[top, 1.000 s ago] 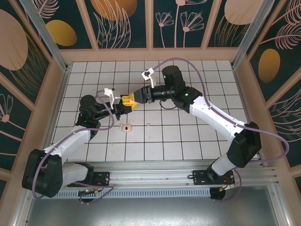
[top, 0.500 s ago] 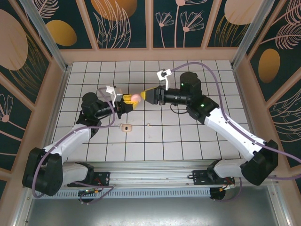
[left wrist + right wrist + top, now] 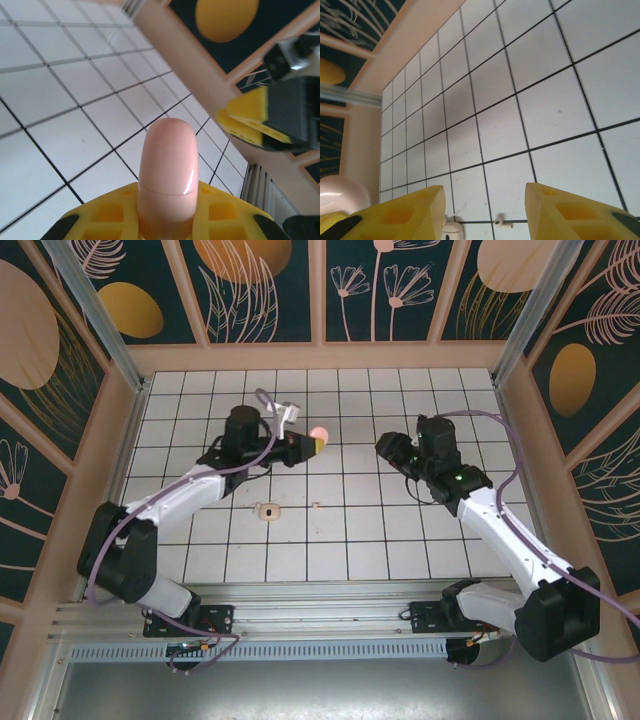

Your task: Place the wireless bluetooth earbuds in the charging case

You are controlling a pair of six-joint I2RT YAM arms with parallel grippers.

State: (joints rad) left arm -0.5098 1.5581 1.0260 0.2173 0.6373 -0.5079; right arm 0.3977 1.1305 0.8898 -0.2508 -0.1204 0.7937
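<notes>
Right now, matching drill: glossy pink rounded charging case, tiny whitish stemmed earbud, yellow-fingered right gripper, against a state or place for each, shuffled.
1. glossy pink rounded charging case
2. tiny whitish stemmed earbud
3. right gripper

A. open, nothing between its fingers
B. lying on the white tiled table
C. clamped in the left gripper

Pairs: 1-C, 2-B, 3-A

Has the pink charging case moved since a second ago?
Yes. The charging case, clamped in the left gripper, moved right and nearer the far wall.
</notes>
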